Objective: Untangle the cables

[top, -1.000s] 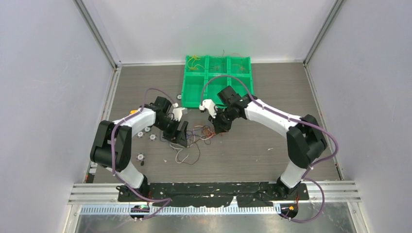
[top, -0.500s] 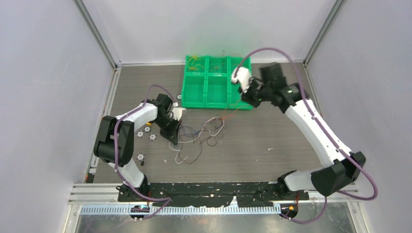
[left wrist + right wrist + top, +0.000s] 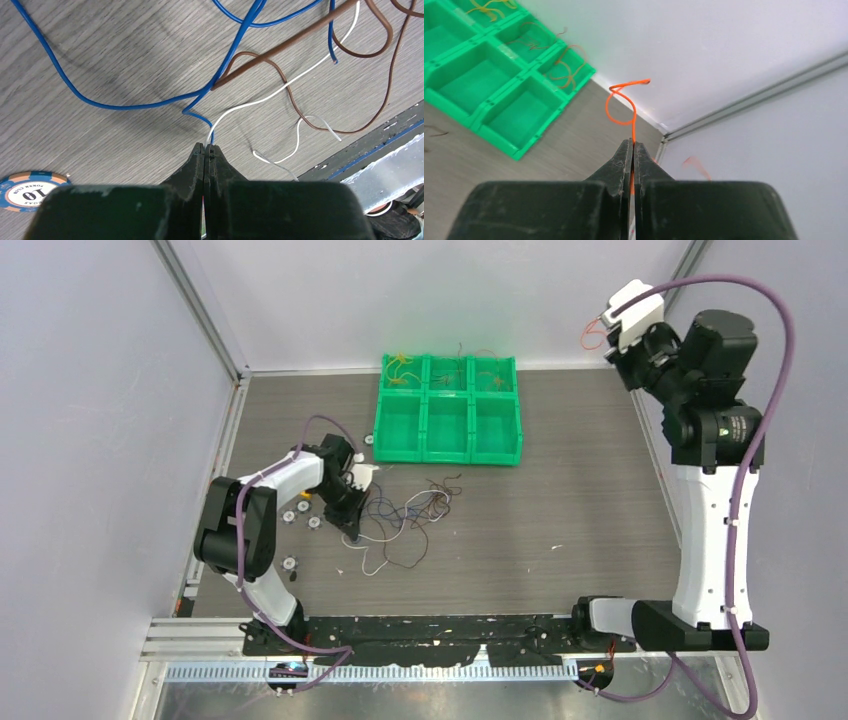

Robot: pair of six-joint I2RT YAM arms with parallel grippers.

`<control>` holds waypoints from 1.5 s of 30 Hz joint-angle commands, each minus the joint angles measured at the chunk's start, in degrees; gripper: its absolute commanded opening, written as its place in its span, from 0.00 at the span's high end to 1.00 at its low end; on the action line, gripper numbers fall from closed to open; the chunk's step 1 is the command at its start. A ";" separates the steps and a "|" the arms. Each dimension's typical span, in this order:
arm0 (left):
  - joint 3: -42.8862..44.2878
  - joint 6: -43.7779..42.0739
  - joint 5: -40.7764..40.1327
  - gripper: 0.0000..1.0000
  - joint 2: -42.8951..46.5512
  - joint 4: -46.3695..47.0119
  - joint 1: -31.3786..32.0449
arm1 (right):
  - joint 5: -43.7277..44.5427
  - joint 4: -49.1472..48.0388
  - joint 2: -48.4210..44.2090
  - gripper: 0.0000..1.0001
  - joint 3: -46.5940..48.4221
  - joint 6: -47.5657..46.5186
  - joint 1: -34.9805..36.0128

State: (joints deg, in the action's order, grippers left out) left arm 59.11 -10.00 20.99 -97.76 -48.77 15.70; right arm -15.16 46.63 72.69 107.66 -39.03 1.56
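The right arm now stands tall at the far right corner, well away from the counter (image 3: 560, 510). A second ago it was down at the heap, close to the left arm, and half a second ago it was over the green tray (image 3: 448, 455). The jaws of the right gripper (image 3: 632, 145) are pressed together on one orange wire (image 3: 620, 102), which curls up free in the air, clear of everything else.

The rest of the cables (image 3: 405, 515) lie on the counter in front of the tray. They are in about the same spot as before.

The left gripper (image 3: 206, 147) has stayed at the heap's left edge. Its jaws, spread a second ago, are now pressed together, pinching a blue wire (image 3: 125, 105) at the very tips, with a white wire (image 3: 260, 100) running in at the same spot. A brown wire (image 3: 280, 50) crosses above them. A poker chip (image 3: 30, 182) lies just left of the jaws.
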 commanded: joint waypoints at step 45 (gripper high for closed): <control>6.41 4.29 18.55 0.00 13.56 2.86 0.21 | -6.70 -53.14 52.18 0.95 18.12 37.22 5.76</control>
State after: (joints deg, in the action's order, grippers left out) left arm 63.64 -4.99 38.65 -83.57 -47.27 15.77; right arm -22.83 -1.13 125.29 126.28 0.84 6.33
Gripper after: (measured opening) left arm 0.994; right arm 0.063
